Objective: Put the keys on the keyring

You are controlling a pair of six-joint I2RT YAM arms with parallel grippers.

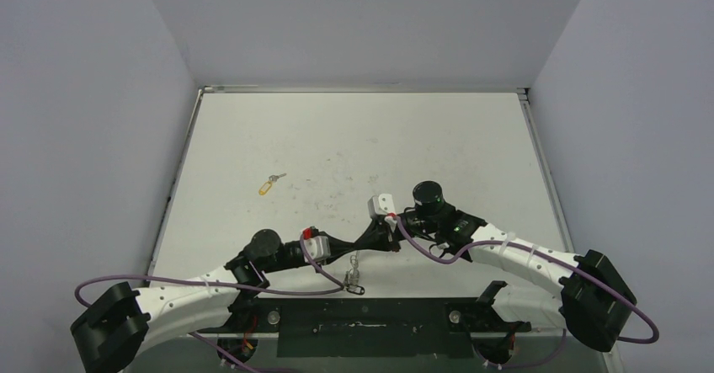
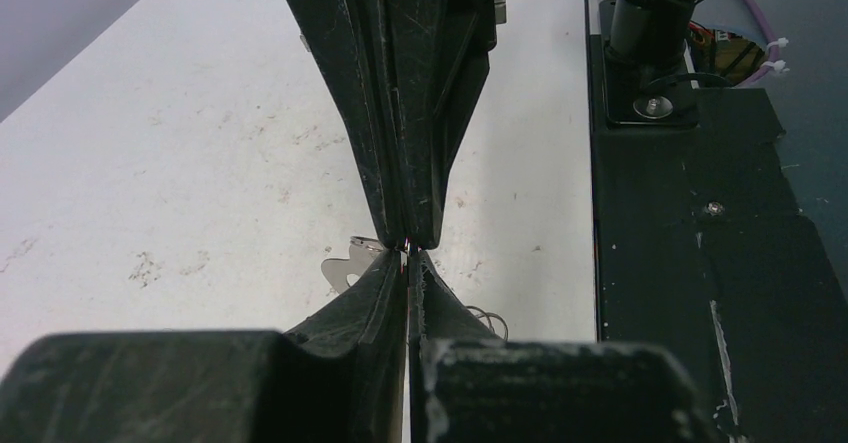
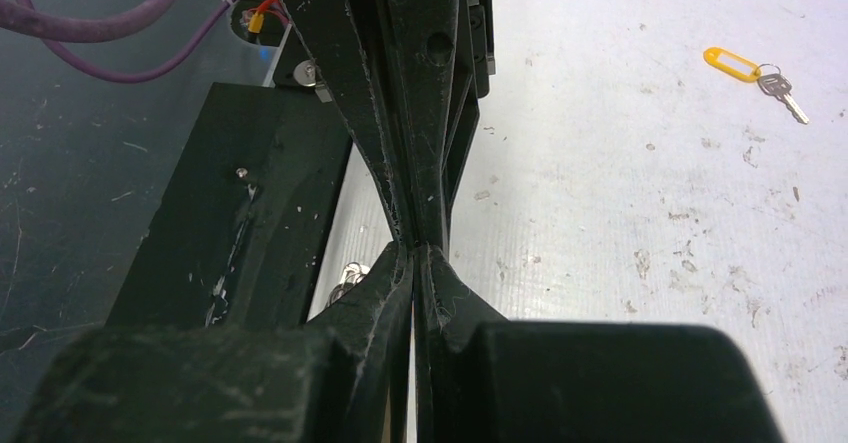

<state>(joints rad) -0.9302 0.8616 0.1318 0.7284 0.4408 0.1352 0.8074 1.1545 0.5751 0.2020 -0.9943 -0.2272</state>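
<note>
My two grippers meet tip to tip just above the table's near edge. The left gripper is shut, and so is the right gripper. A flat silver part of the keyring sticks out beside the pinched tips. Its chain of small rings trails below the fingers. A black-framed tag sits at the chain's end. A key with a yellow tag lies alone on the table, far left of both grippers.
The black base plate runs along the near edge right by the grippers. Grey walls close in the white table on three sides. Purple cables loop around the arms.
</note>
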